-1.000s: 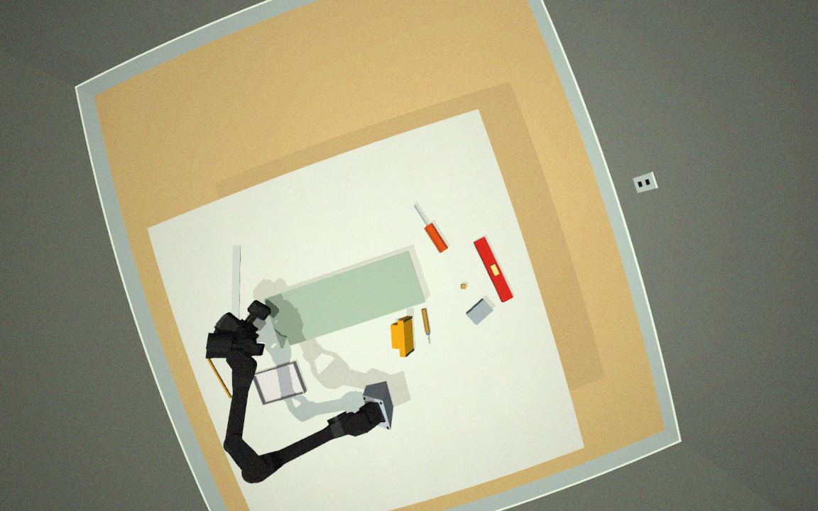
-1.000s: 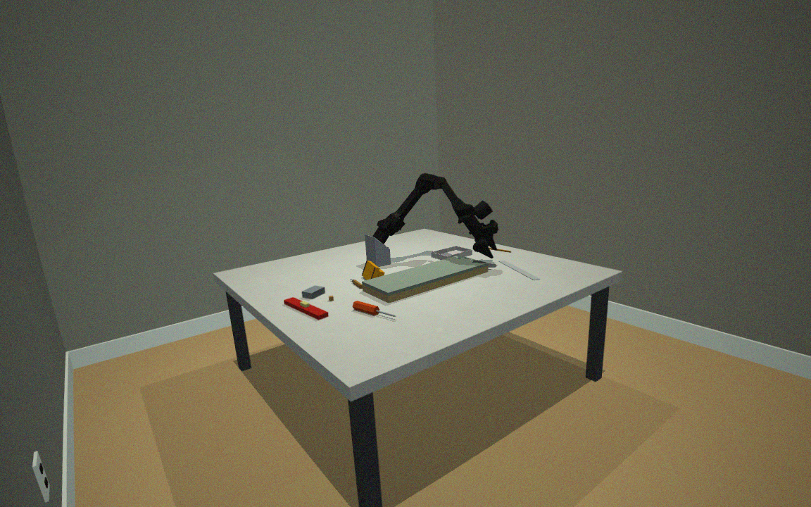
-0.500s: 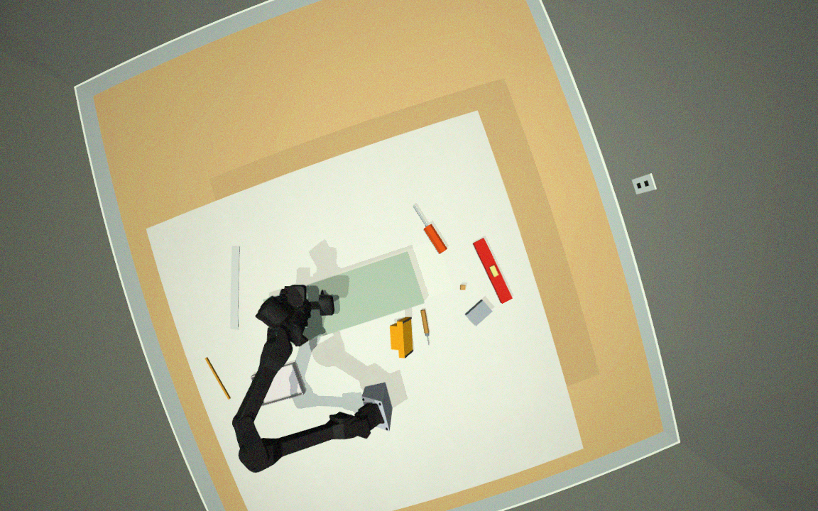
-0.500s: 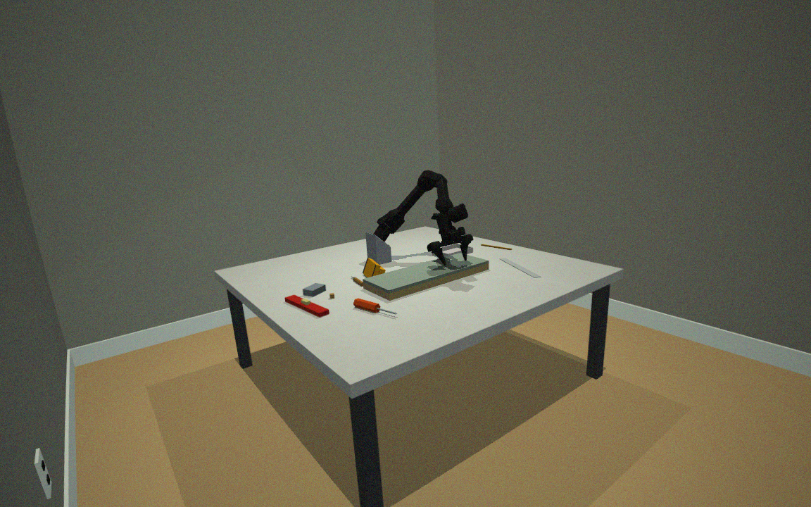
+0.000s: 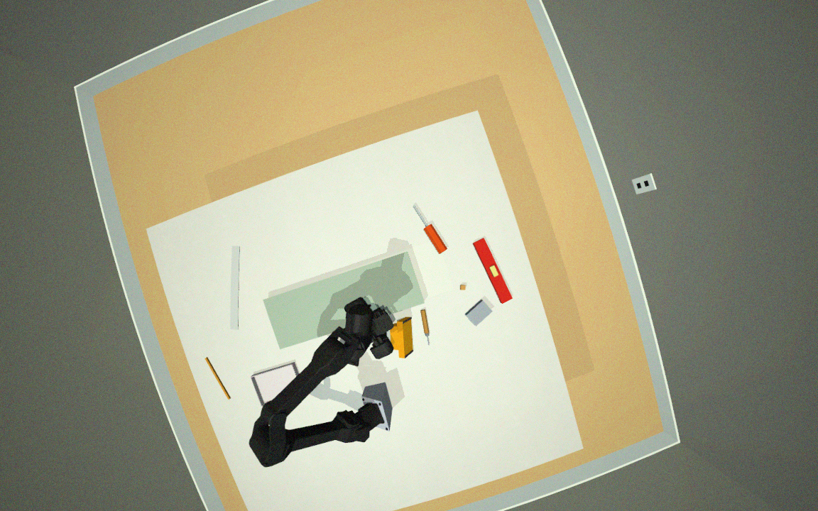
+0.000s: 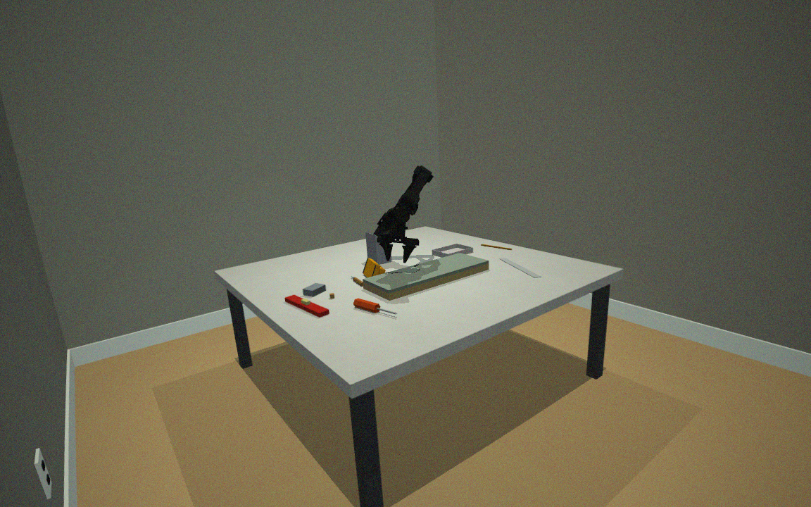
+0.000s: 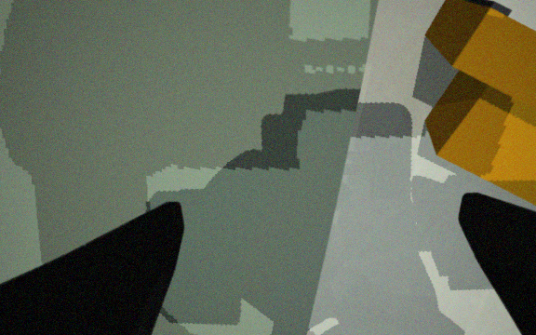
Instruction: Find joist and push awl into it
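Note:
My gripper (image 5: 387, 332) (image 6: 397, 259) (image 7: 320, 210) is open and empty, low above the table, between the panel's near long edge and the stud finder. The orange stud finder (image 5: 404, 338) (image 6: 371, 268) (image 7: 510, 46) stands on the table beside the panel's right end; in the wrist view it is beyond the right fingertip, not between the fingers. The pale green floor panel (image 5: 300, 311) (image 6: 436, 271) (image 7: 231, 261) lies flat, partly under the arm's shadow. The awl (image 5: 424, 322) (image 6: 357, 281), with a brown handle, lies just past the stud finder. The tray (image 5: 257, 389) (image 6: 460, 253) is partly hidden by the arm in the top view.
An orange screwdriver (image 5: 434, 238) (image 6: 366, 305), a red level (image 5: 483, 253) (image 6: 317, 309), a grey block (image 5: 478, 311) (image 6: 314, 289) and a small cube (image 5: 462, 287) (image 6: 331, 296) lie beyond the awl. A pale strip (image 5: 235, 285) (image 6: 519, 267) and a pencil (image 5: 217, 377) (image 6: 495, 246) lie at the other side.

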Robot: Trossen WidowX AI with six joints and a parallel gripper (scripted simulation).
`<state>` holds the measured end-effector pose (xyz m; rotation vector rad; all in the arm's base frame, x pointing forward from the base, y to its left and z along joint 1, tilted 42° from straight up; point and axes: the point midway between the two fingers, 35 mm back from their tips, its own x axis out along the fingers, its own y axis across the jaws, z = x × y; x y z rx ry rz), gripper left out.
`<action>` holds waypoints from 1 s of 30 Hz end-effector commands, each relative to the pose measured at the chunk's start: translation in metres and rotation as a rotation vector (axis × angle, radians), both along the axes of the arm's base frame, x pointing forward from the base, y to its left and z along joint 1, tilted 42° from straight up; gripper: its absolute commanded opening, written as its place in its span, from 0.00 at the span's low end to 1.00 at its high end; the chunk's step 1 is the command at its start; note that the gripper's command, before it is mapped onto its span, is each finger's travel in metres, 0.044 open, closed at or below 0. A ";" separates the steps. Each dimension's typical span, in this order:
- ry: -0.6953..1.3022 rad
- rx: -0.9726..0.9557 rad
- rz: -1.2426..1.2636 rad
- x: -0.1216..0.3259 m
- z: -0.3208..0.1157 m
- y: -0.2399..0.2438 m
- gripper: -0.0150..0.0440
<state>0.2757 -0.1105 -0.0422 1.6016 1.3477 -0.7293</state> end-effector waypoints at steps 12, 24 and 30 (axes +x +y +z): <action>0.336 0.219 -0.304 -0.087 -0.023 -0.004 1.00; 0.336 0.219 -0.304 -0.085 -0.028 -0.010 1.00; 0.336 0.219 -0.304 -0.083 -0.033 -0.006 1.00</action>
